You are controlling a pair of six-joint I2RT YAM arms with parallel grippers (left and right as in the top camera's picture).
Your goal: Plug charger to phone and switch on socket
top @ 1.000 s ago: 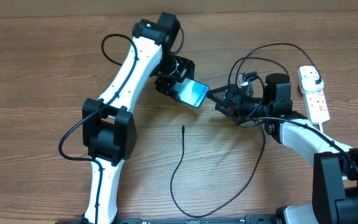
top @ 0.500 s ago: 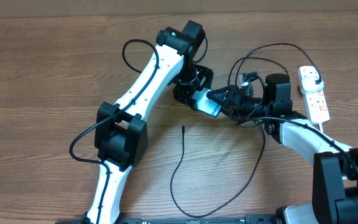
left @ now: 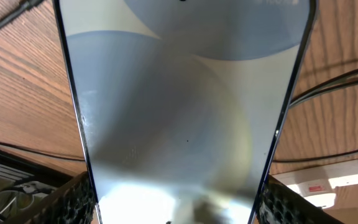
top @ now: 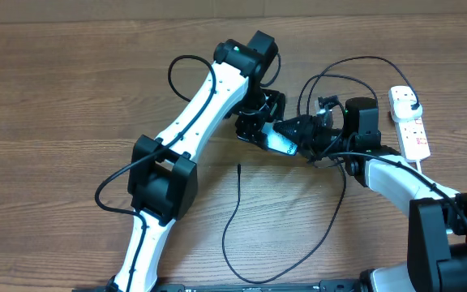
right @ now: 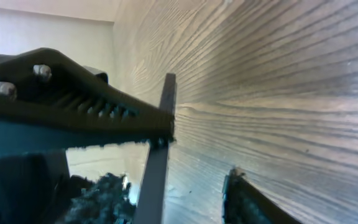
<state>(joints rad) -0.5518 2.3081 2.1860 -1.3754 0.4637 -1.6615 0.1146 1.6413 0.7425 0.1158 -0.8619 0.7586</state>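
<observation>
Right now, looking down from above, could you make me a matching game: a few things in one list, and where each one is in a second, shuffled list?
Things
1. small flat phone with light blue screen
2. slim tip of the thin black charger cable
3. white oblong power strip
4. black plug

Places
A. lying loose on the brown wooden table
B. plugged in at the strip's far end
C. clamped in the left arm's tool
D. beside the right arm, near the table's edge

Pairs: 1-C, 2-A, 3-D, 4-B
</observation>
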